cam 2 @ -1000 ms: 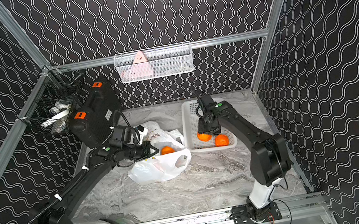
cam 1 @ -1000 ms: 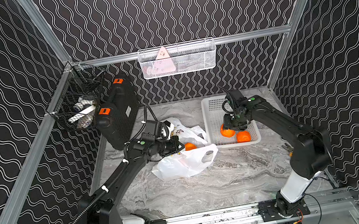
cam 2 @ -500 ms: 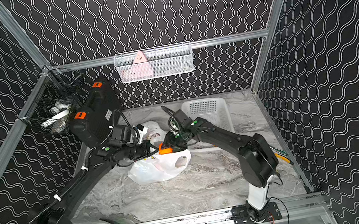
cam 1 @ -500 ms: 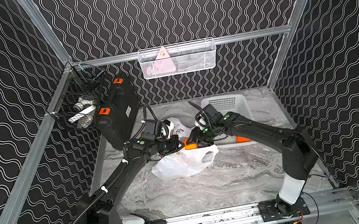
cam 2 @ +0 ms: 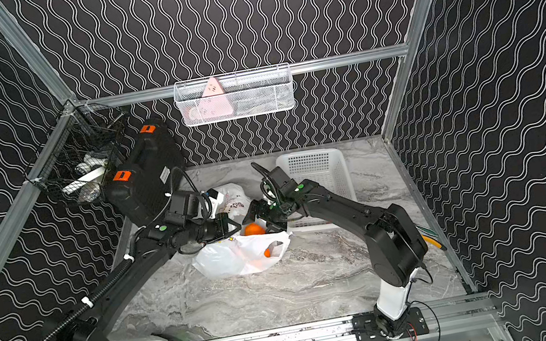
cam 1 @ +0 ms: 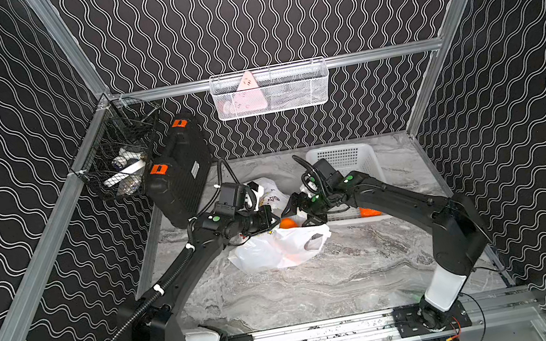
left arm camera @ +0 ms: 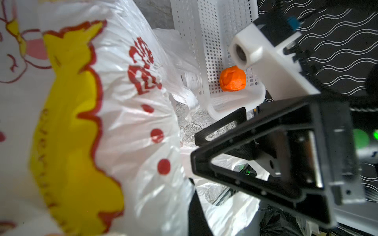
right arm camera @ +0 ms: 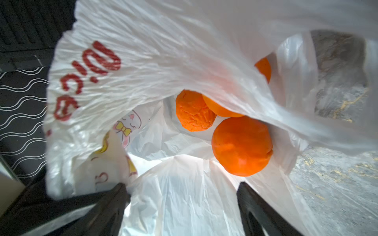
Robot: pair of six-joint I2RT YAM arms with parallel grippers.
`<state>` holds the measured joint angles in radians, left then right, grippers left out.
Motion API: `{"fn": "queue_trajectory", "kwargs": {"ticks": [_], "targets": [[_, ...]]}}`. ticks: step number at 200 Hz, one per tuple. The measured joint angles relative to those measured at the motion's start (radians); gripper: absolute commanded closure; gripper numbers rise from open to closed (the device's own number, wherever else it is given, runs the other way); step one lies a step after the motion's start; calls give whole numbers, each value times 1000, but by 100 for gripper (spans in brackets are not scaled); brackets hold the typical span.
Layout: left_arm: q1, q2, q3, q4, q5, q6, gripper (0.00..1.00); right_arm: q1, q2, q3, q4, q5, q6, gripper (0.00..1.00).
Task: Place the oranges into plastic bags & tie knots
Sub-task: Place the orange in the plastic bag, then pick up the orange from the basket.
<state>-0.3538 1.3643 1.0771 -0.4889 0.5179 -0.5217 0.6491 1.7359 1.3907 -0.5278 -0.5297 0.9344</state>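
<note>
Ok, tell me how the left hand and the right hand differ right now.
The left hand is shut, the right hand is open. The left hand pinches the plastic bag at its rim; the right hand holds nothing. Both sit at the bag's mouth, with oranges inside.

**Red print on the bag, and none of it reads cleanly**
Bold red lettering [right arm camera: 90,67] curves across the creased white plastic bag [right arm camera: 163,51] in the right wrist view, but no word comes clear. The left wrist view catches more red characters [left arm camera: 142,67] on it, and they're blurred. A small white label [cam 1: 195,170] sits on the black case [cam 1: 184,191], too small to read.
</note>
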Motion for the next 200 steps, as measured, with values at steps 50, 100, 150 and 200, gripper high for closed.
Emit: {"fn": "queue_trajectory", "kwargs": {"ticks": [50,100,150,200], "targets": [[0,7,-32,2,2,1,100,-81,-80,31,-102,45,-51,24],[0,5,-62,3,7,1,100,-287,-133,74,-344,331,-246,19],[0,5,-62,3,12,1,100,-419,10,114,-497,609,-399,17],[0,0,-62,3,14,1,100,-441,119,126,-523,667,-457,16]]}}
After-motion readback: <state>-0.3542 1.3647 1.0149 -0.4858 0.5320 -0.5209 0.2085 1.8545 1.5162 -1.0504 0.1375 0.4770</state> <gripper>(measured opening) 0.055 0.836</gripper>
